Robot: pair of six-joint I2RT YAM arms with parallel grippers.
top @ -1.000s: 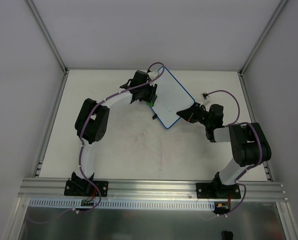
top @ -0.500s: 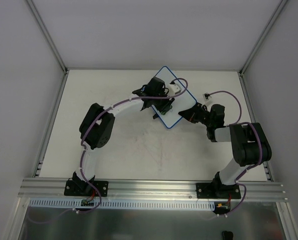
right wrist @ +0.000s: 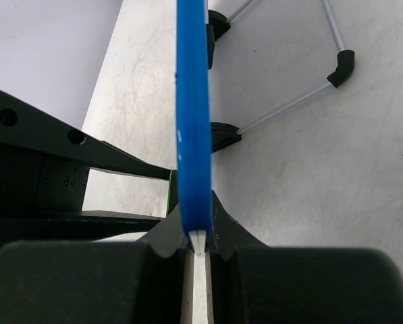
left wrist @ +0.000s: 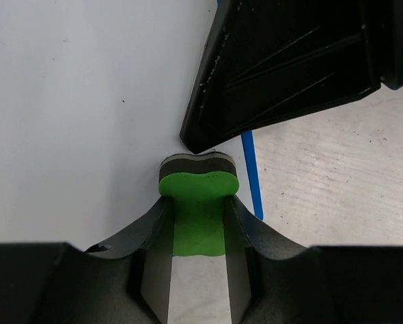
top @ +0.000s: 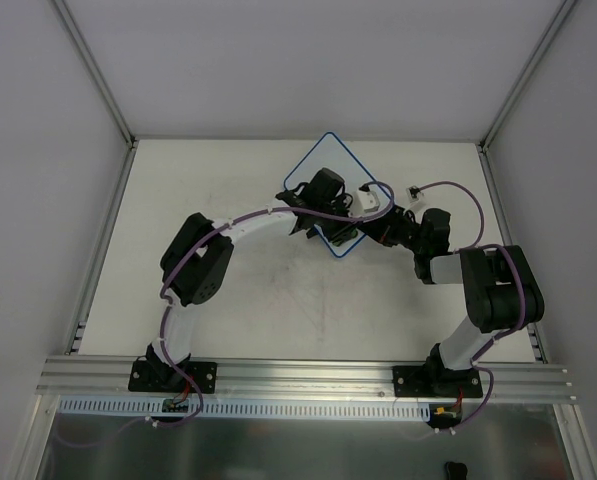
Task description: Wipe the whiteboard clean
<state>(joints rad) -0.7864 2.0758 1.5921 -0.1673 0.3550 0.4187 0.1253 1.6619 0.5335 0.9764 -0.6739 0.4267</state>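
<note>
Whiteboard (right wrist: 193, 101) edge is clamped by right gripper (right wrist: 200, 237). Green eraser (left wrist: 198, 185) is clamped in left gripper (left wrist: 198, 223), set against whiteboard face near blue frame, just beside right gripper.

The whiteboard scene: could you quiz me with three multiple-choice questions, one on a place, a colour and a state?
1. Where is the green eraser?
A. lying loose
B. in the left tool, over the whiteboard
C. out of sight
2. What colour is the whiteboard's frame?
A. blue
B. red
C. black
3. How is the right tool?
A. wide open
B. out of view
C. shut on the whiteboard's edge
Answers:
1 B: the left tool pinches it in the left wrist view.
2 A: the rim is blue in the right wrist view.
3 C: it clamps that rim.
</note>
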